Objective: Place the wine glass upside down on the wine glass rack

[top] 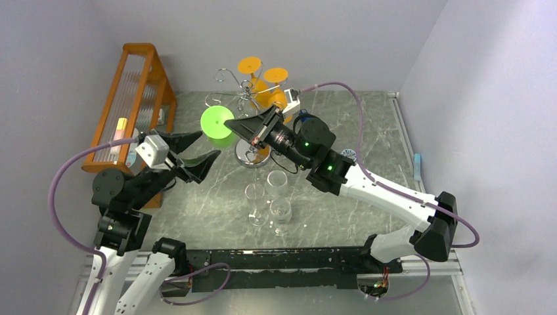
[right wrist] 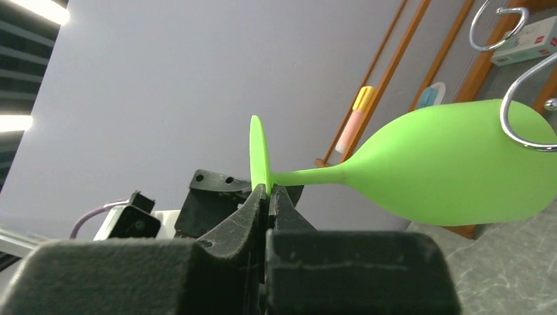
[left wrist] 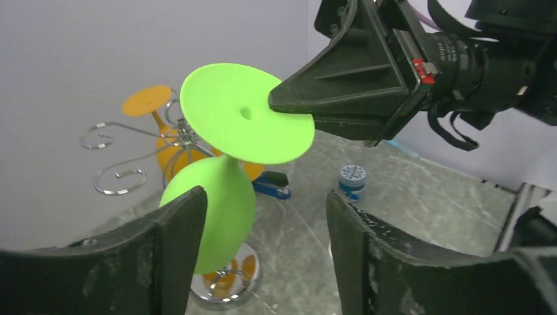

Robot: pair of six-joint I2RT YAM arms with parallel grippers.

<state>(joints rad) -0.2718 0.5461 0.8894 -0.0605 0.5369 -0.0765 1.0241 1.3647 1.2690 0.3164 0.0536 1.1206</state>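
Status: right tool (right wrist: 268, 190) clamped the foot of the lime-green plastic wine glass (right wrist: 446, 170), bowl downward; left tool (left wrist: 264, 203) stood wide, empty. Hooking onto the chrome wire rack (left wrist: 244, 266) was not yet done.

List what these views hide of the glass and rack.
- Top view: green wine glass bowl, hidden under its own foot.
- Left wrist: wine glass rack base, partly behind the bowl and the left fingers.
- Right wrist: glass rim and most of the rack, cut off at the right edge.
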